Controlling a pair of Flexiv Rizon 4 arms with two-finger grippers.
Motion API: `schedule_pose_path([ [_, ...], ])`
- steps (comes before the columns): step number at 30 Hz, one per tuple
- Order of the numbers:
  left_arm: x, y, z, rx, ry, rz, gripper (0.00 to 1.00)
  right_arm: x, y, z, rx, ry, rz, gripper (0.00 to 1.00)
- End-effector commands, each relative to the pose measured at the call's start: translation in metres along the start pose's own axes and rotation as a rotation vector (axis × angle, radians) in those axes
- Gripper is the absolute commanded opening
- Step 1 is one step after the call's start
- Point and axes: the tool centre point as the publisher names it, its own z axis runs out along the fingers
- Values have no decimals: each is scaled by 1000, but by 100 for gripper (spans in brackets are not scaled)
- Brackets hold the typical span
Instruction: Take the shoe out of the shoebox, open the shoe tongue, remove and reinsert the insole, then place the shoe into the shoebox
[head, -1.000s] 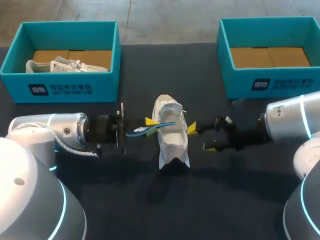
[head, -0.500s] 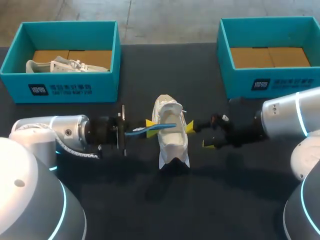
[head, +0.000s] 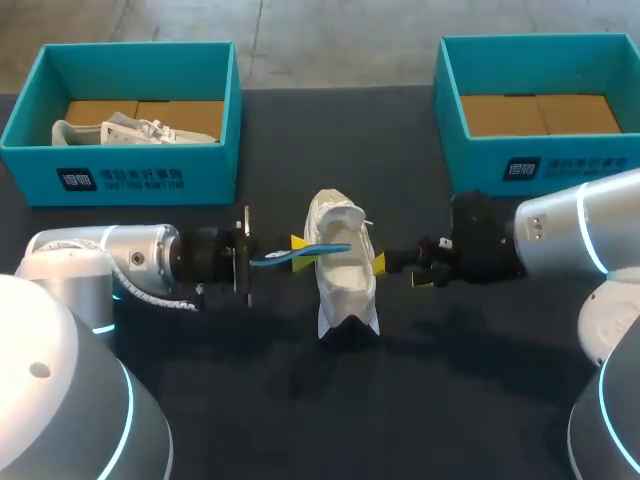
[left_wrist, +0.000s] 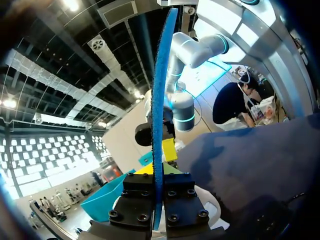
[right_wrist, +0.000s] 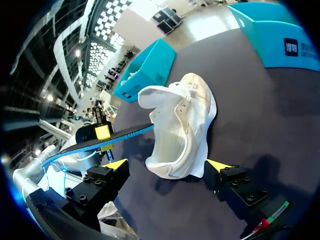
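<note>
A white shoe stands in the middle of the dark table, its tongue lifted. My left gripper is at its left side, shut on a thin blue insole that reaches over the shoe's opening. The left wrist view shows the insole edge-on, clamped between the pads. My right gripper is open at the shoe's right side. In the right wrist view the shoe lies just ahead of the right gripper, its near end between the spread fingers without touching them. The left gripper with the insole is beyond.
A teal shoebox at the back left holds another white shoe. A second teal shoebox at the back right shows only its cardboard floor. Dark table surface lies bare in front of the shoe.
My right gripper has moved left toward the shoe and turned at the wrist, bringing its fingers closer beside the shoe. The left gripper with the insole has barely shifted.
</note>
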Motion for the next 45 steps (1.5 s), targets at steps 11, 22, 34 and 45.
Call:
schedule_pose_path([
  [11, -1, 3, 4, 0, -2, -6, 0, -13, 0, -1, -20, -60, -17, 100],
  [22, -1, 3, 6, -7, -7, 6, 0, -13, 0, -1, -20, -60, -17, 100],
  [34, 0, 1, 6, -6, -18, 4, 0, -20, -5, -2, -23, -40, -32, 100],
  [45, -1, 4, 9, -10, -26, -3, 0, -27, -13, 4, -16, -38, -158, 100],
])
